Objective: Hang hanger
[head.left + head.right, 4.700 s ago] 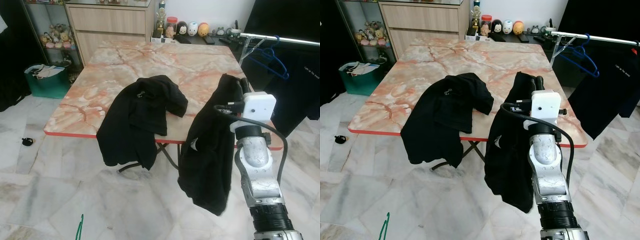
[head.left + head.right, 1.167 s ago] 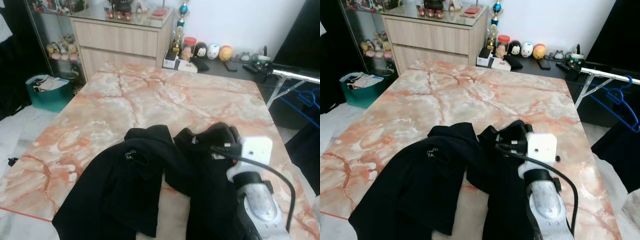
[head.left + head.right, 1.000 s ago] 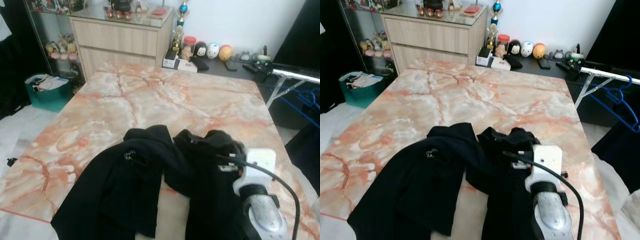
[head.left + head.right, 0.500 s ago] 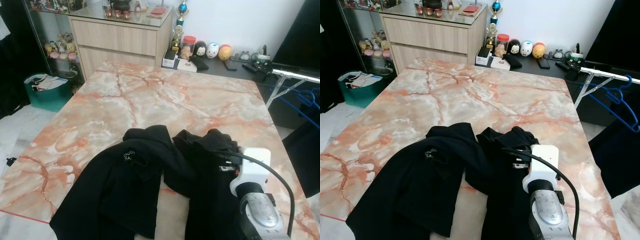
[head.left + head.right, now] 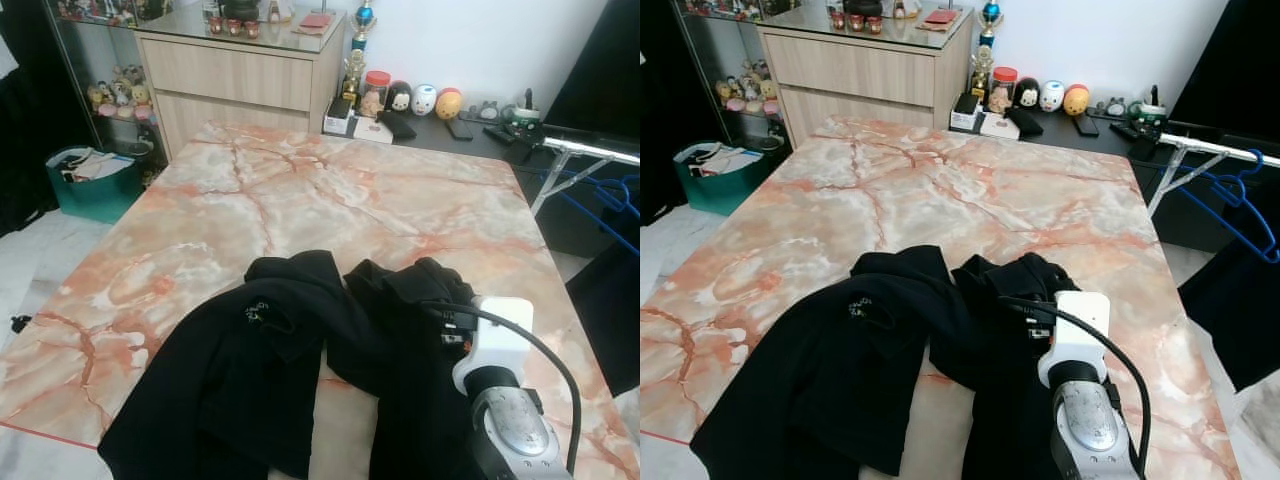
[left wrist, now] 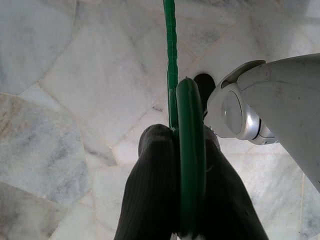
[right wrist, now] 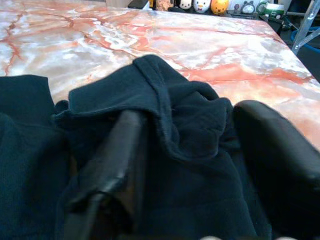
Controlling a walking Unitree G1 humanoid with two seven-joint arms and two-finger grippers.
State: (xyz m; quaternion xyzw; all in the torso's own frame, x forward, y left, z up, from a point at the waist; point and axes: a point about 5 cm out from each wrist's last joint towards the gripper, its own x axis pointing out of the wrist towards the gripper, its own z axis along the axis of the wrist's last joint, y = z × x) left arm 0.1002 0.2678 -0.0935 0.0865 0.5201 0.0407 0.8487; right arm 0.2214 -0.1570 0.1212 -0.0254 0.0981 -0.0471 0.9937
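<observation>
Left gripper (image 6: pixel 187 192) pinches smooth green hanger (image 6: pixel 190 150) above veined marble floor (image 6: pixel 75 75)

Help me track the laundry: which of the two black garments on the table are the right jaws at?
The right-hand black garment, bunched by the right gripper; the left garment touches it.

Both eye views look forward and down from the head onto the marble bench (image 5: pixel 300 200), sharing the black garments (image 5: pixel 890 370) and rear cabinet (image 5: pixel 240 70). The left wrist view faces the floor (image 6: pixel 75 75) closely. The right wrist view skims the bench top, very near the garments.
</observation>
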